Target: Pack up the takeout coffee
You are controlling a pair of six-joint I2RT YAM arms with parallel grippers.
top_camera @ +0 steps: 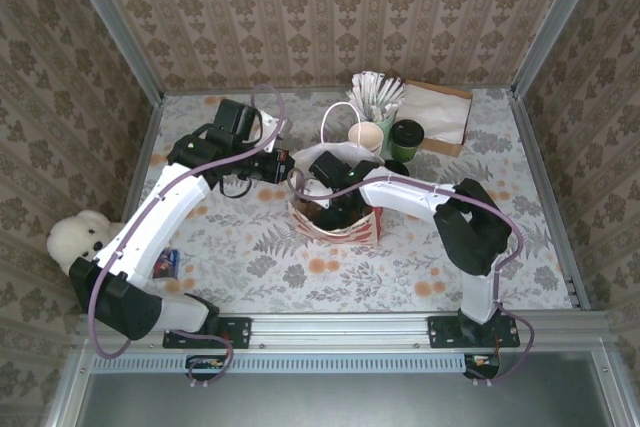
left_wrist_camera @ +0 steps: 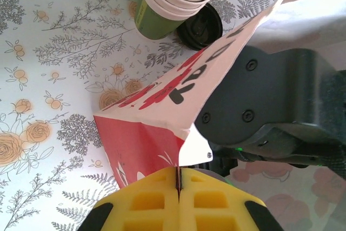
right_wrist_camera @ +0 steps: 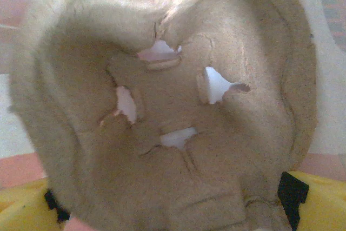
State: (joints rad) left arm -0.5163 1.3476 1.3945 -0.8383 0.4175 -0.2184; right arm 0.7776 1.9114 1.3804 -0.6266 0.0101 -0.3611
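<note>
The takeout coffee [top_camera: 407,137], a green cup with a black lid, stands upright behind the red-and-white paper bag [top_camera: 345,227]. My left gripper [left_wrist_camera: 178,179] is shut on the bag's [left_wrist_camera: 138,139] upper left edge and holds its mouth apart; from above, this gripper [top_camera: 287,169] sits at the bag's left rim. My right gripper [top_camera: 335,202] reaches down inside the bag. A brown pulp cup carrier [right_wrist_camera: 173,106] lies across its yellow fingers [right_wrist_camera: 319,204], covering the tips, and the gripper [right_wrist_camera: 173,212] is wide open.
A stack of lidless green cups [top_camera: 365,135] and a loose black lid [top_camera: 396,167] stand just behind the bag. Stirrers [top_camera: 375,92] and a napkin box [top_camera: 440,112] are at the back. A white plush toy [top_camera: 80,237] lies at the left edge.
</note>
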